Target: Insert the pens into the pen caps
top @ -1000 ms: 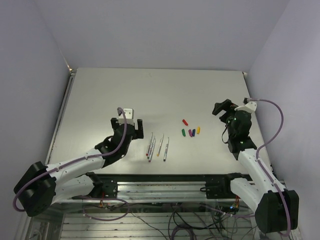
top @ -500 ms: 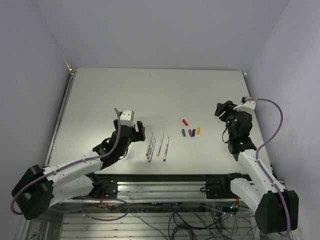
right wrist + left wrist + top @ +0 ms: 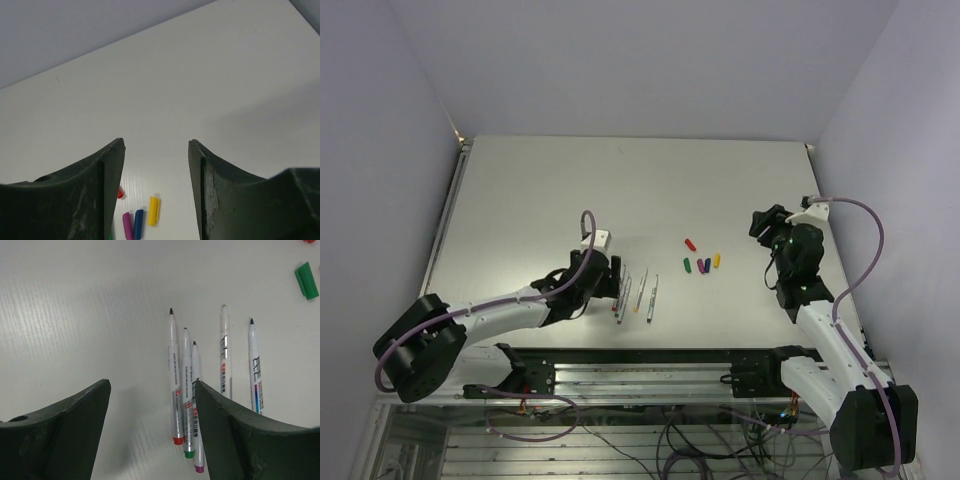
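Observation:
Several silvery pens (image 3: 636, 295) lie side by side in front of the left arm. Three of them, with red (image 3: 173, 375), green (image 3: 186, 390) and magenta (image 3: 196, 405) ends, lie just inside the right finger of my left gripper (image 3: 151, 390), which is open and low over the table, holding nothing. Two more pens (image 3: 225, 352) lie to its right. The pen caps (image 3: 703, 262) are clustered mid-table: red (image 3: 120, 193), purple (image 3: 127, 225), blue (image 3: 138, 222), yellow (image 3: 154, 210), and green (image 3: 306, 280). My right gripper (image 3: 156, 145) hangs open and empty, raised to the right of the caps.
The white table (image 3: 620, 190) stretches back to the grey walls. A metal rail (image 3: 640, 365) runs along the near edge between the arm bases. The right arm's cable (image 3: 875, 240) loops near the right wall.
My left arm has swung right, bringing its gripper from beside the pens to right at their left edge. Both grippers' jaws have narrowed somewhat, the right one more. The right arm shifted slightly.

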Controlling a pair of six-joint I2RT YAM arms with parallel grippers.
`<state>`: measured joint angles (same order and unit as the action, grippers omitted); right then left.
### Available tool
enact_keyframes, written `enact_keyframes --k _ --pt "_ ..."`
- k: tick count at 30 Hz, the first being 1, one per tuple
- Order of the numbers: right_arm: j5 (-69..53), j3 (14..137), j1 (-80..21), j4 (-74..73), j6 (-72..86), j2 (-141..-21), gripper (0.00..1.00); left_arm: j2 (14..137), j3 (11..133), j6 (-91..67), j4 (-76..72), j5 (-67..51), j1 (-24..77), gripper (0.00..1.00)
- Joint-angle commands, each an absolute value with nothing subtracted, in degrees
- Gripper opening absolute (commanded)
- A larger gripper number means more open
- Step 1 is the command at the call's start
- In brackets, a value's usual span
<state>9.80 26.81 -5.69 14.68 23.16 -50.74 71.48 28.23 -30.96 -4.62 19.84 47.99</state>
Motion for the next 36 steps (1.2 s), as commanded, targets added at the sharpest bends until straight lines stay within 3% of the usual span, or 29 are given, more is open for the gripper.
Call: enact_keyframes --k 1,5,6,7,8,10,14,19,36 --pt "9.74 25.91 -5.61 14.26 23.61 -49.75 0.53 73.01 31.95 -32.25 -1.99 18.9 49.6 0.78" --pt "9.23 25.56 -5.61 14.41 23.66 -50.18 0.53 76.11 33.85 -32.34 -0.04 20.74 51.01 0.72" --pt "9.29 25.57 -5.58 14.41 23.66 -50.23 0.53 76.97 34.38 -32.26 0.37 21.18 51.31 0.63" --pt "9.36 25.52 -5.59 14.34 23.58 -50.2 0.54 77.78 34.78 -31.85 0.56 21.18 51.58 0.43" --pt "9.4 25.57 -5.59 14.28 23.56 -50.26 0.54 78.71 35.34 -31.86 0.79 21.57 51.9 0.33" --pt "9.34 25.53 -5.58 14.24 23.38 -50.22 0.54 79.78 35.98 -31.95 1.01 22.26 52.35 0.27" --pt "9.25 25.34 -5.54 14.26 23.3 -50.22 0.54 81.04 36.92 -32.17 2.1 24.49 53.0 0.3" --pt "9.14 25.13 -5.62 14.5 23.4 -50.63 0.55 81.96 37.42 -31.99 2.46 25.04 53.29 0.43" --pt "8.79 25.05 -5.56 14.59 23.24 -50.88 0.56 85.04 38.15 -32.12 1.45 24.17 53.97 0.44"
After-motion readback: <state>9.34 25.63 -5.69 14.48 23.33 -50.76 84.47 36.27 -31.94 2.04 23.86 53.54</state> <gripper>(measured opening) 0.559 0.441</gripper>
